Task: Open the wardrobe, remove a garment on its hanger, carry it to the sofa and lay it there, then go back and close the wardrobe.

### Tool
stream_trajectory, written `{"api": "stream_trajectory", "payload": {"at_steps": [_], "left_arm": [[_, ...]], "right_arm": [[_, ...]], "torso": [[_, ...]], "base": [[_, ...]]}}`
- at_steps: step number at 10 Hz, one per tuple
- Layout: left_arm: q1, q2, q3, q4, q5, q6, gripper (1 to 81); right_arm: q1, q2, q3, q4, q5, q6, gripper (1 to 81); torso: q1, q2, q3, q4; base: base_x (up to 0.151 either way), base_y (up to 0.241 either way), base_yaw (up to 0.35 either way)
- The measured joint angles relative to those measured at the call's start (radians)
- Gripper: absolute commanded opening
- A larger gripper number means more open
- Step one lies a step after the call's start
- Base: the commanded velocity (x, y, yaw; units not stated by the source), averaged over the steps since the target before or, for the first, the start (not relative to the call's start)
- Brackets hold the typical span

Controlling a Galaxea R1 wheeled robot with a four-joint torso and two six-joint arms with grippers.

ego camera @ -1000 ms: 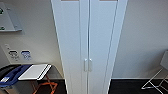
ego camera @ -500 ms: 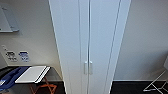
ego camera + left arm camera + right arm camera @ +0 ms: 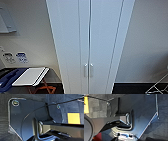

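Note:
The tall white wardrobe (image 3: 90,45) stands straight ahead in the head view and takes up the middle of the picture. Both panelled doors are shut and meet at a narrow centre seam. Two small silver handles (image 3: 88,70) sit side by side low on the doors. The garment, the hanger and the sofa are hidden or out of view. In both wrist views I see my own dark plate and jointed bar over dark carpet.
A white-topped folding stand with orange legs (image 3: 27,77) sits low to the left of the wardrobe. The thin metal legs of a chair show low at the right. A yellow square (image 3: 74,118) lies on the dark floor.
The wardrobe has grown larger in the head view and its handles sit lower, so the camera has moved closer to it. The doors stay shut.

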Motion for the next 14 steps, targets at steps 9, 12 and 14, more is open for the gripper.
{"api": "stream_trajectory", "payload": {"at_steps": [9,12,14], "left_arm": [[-0.004,0.002,0.0,0.002,-0.001,0.0,81.1],[-0.003,0.0,0.001,0.003,0.0,0.0,81.1],[-0.01,-0.037,0.041,0.003,0.001,0.0,81.1]], "right_arm": [[0.007,-0.001,0.0,0.0,-0.001,0.0,81.1],[0.01,-0.021,0.017,0.0,-0.002,0.0,81.1],[0.028,-0.063,0.077,0.0,-0.005,0.0,81.1]], "torso": [[0.001,0.0,0.0,0.0],[0.001,0.0,0.0,0.0],[0.001,0.0,0.0,0.0]], "base": [[0.048,0.0,0.0],[0.0,0.0,0.0],[0.0,0.0,0.0]]}}
